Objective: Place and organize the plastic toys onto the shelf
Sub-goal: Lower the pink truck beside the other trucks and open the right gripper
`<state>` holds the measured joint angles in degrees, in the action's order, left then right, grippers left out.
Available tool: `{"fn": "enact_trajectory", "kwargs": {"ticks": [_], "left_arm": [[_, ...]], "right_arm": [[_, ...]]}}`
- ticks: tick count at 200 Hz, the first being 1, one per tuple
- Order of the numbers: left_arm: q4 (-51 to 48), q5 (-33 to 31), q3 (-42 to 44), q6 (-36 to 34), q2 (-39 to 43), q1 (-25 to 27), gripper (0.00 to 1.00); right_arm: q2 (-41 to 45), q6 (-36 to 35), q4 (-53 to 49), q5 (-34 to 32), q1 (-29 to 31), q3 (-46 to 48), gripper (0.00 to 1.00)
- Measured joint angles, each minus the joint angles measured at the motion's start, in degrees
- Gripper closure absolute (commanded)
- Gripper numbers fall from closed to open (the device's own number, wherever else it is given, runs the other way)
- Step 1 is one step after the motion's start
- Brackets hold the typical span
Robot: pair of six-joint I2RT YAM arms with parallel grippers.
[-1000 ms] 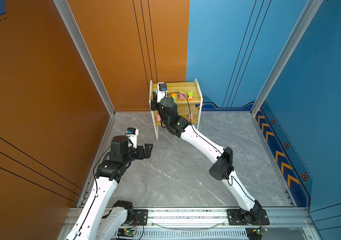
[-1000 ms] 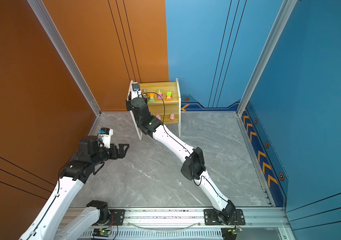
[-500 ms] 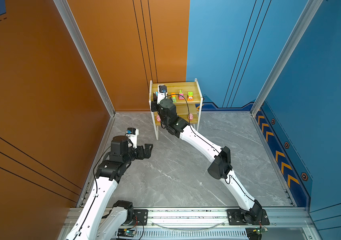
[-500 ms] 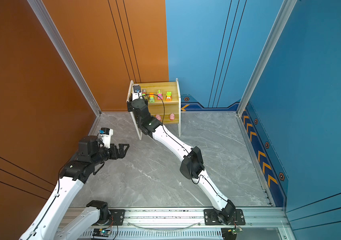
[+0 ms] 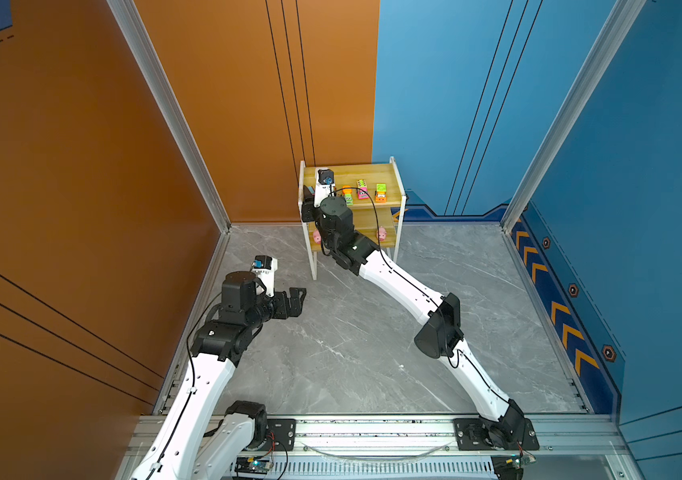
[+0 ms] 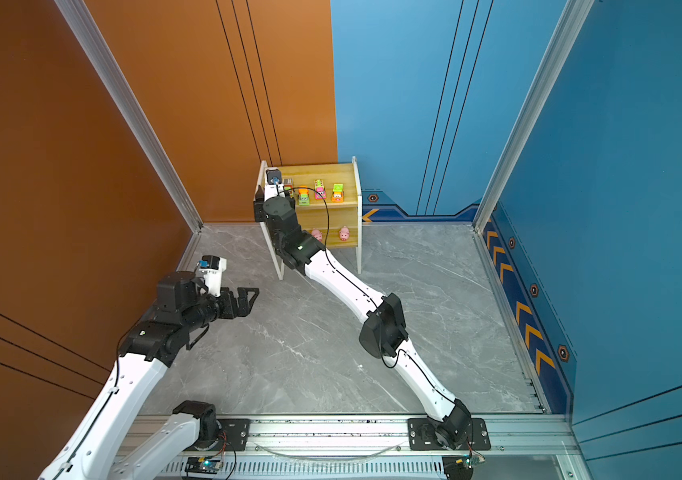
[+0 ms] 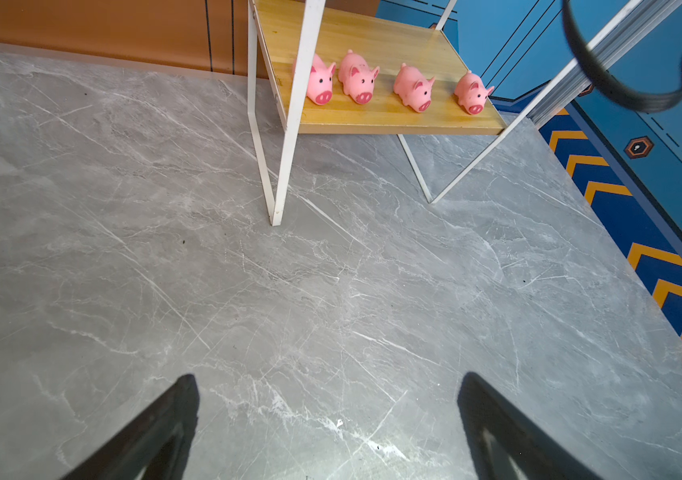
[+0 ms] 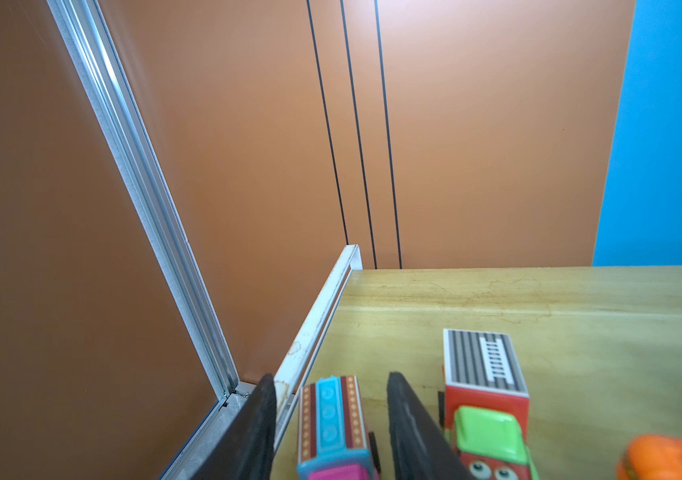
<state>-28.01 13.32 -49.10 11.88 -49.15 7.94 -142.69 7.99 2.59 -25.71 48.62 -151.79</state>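
We judge it nearly done: pigs (image 7: 358, 77) shelved, right hand (image 8: 328, 376) parted around the pink-blue car (image 8: 333, 419) on the shelf (image 8: 538, 299), left hand (image 7: 328, 378) open.

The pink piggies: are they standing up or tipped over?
Standing up. The left wrist view shows all four pigs on their feet, in a row on the lower board of the shelf.
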Motion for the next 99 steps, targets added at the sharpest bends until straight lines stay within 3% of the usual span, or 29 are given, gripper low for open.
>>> {"fn": "enact_trajectory", "kwargs": {"ticks": [99], "left_arm": [[0.0, 0.2, 0.0, 0.0, 0.0, 0.0, 0.02]], "right_arm": [[0.9, -0.8, 1.0, 1.3, 0.0, 0.0, 0.31]]}}
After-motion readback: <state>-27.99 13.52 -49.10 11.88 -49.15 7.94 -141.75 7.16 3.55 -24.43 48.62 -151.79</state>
